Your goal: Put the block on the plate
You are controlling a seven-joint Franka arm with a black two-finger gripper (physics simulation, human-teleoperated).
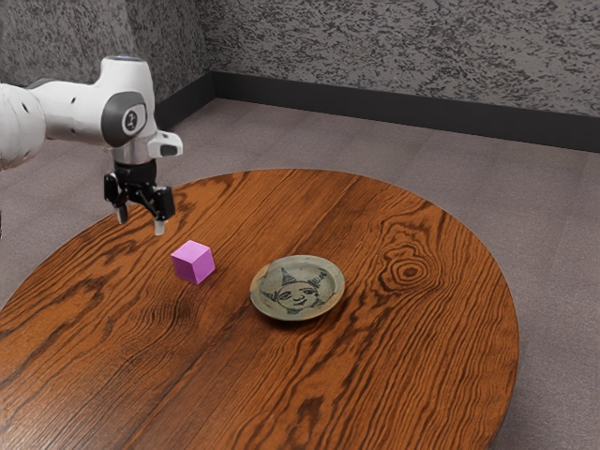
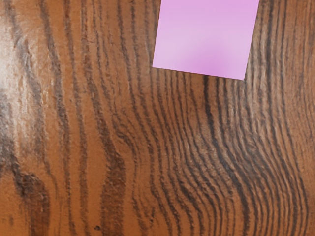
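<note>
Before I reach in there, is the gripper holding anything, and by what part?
Nothing is held: the gripper is open, and the block sits on the table.

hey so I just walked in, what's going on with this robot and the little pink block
A white robot arm is at work over a round wooden table, and the task is to place the block on the plate. Its gripper is open and holds nothing, in the air near the pink block. The block sits on the tabletop, beside the plate and apart from it, so it has yet to be picked up.
</note>
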